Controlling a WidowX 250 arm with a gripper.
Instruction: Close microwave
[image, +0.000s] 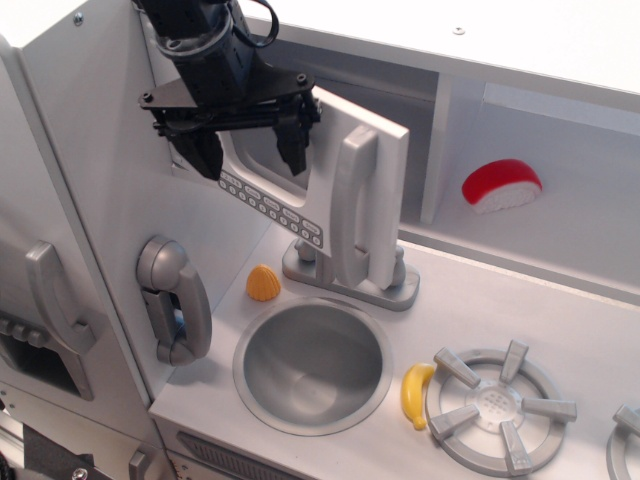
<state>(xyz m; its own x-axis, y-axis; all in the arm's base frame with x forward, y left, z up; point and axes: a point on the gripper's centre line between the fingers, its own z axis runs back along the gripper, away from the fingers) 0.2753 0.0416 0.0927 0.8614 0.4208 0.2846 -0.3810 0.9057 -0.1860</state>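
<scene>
Black gripper (248, 148), jaws spread and empty, seems to press the microwave (320, 180) door at upper left; it could slip off the door's edge.

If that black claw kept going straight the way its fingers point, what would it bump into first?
Most likely the microwave door's window panel: the gripper hangs open right before it, fingers pointing down. Depth is unclear from one view.

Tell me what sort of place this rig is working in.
Most likely a child's toy kitchen, not a real one. The light grey microwave with its open door sits above a small round sink, a plastic banana lies beside a moulded stove burner, and the kitchen unit is grey and white.
</scene>
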